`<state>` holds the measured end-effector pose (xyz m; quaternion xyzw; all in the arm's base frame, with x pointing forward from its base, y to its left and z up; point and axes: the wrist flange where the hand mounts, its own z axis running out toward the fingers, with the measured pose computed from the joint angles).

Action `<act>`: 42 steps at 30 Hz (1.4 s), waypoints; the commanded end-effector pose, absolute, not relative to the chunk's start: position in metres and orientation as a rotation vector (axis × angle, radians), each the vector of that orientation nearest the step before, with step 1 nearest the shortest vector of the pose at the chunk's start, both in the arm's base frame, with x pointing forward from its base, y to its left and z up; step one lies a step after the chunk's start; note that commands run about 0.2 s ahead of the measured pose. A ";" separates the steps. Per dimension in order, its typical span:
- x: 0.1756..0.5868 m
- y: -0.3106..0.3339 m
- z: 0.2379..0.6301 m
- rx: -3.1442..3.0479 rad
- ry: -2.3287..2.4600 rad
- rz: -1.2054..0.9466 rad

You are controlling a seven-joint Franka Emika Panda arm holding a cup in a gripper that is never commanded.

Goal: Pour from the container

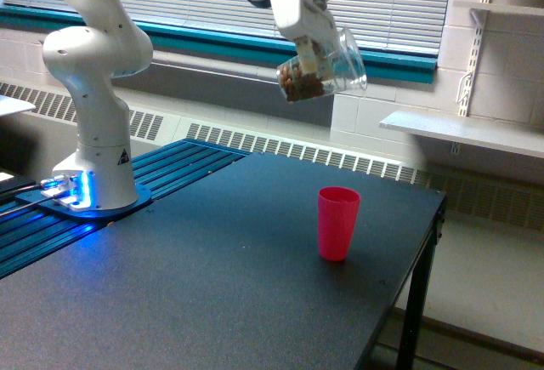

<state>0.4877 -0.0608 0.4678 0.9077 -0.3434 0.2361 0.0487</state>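
Note:
High above the table, my gripper (313,55) is shut on the container (327,67), a small clear plastic cup. The container is tilted, its mouth pointing to the exterior view's right, and brown granular bits sit at its lower left end. An opaque pink-red cup (338,223) stands upright on the black table (212,285), well below the container and slightly to its right. Nothing is falling from the container.
The arm's white base (93,132) stands at the exterior view's left on a blue slatted platform (153,183). The table's right edge drops off just past the pink cup. A white shelf (467,132) and window blinds lie behind.

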 end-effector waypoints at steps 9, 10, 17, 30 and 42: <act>0.467 -0.038 0.434 2.762 -1.055 0.633; 0.466 -0.037 0.431 2.760 -1.052 0.623; 0.460 -0.030 0.417 2.760 -1.041 0.582; 0.456 -0.015 0.386 2.770 -1.001 0.501; 0.452 -0.009 0.363 2.770 -0.991 0.427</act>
